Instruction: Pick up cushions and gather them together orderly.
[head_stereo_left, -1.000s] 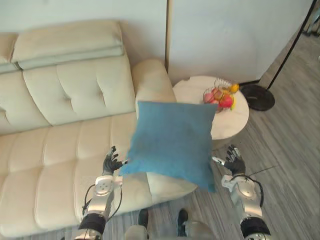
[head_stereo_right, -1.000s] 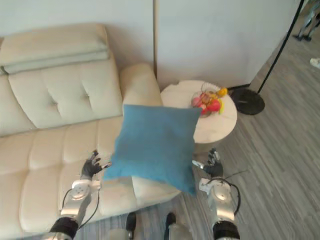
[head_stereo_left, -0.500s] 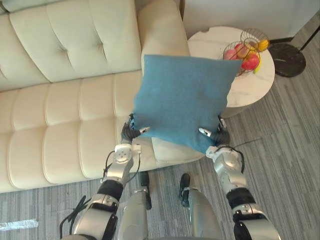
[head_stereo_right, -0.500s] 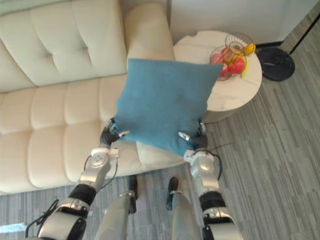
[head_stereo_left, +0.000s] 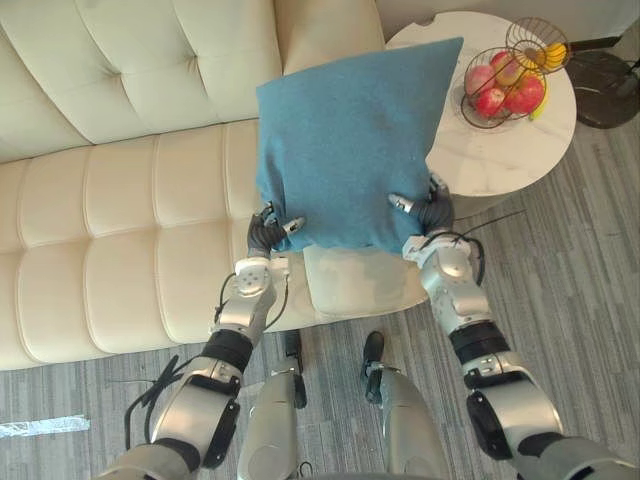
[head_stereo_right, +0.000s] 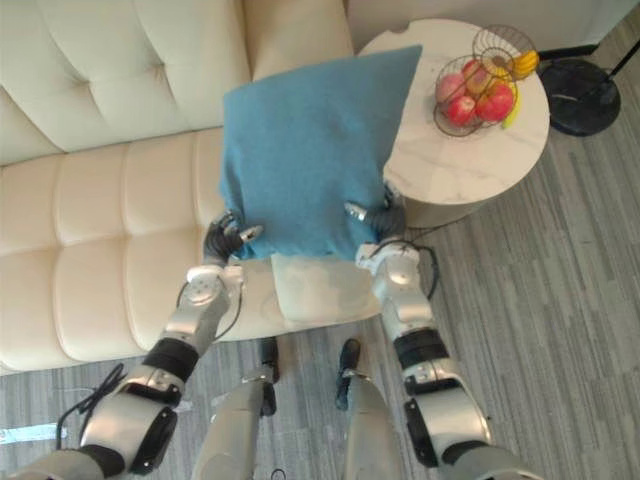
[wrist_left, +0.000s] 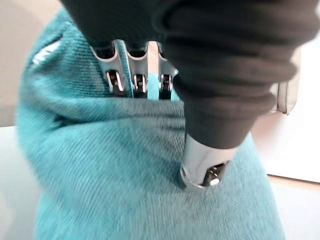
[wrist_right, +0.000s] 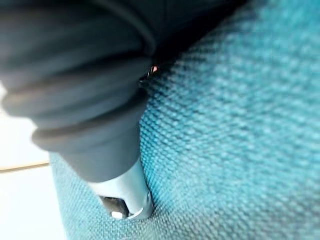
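Item: blue cushion (head_stereo_left: 345, 150), grasp step; left hand (head_stereo_left: 268, 232), right hand (head_stereo_left: 430, 212) pinching lower corners. Next, probably: along sofa (head_stereo_left: 120, 200), 9 o'clock.

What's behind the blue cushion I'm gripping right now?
Around the blue cushion show the cream sofa and the round side table; whatever lies directly behind is covered. Left hand and right hand pinch its lower corners.

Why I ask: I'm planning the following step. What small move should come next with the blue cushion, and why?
Probably move the blue cushion forward along the sofa seat, near the backrest. The left robot hand and right robot hand pinch its lower corners, while it still rests on the sofa; the side table with fruit stands close to its right.
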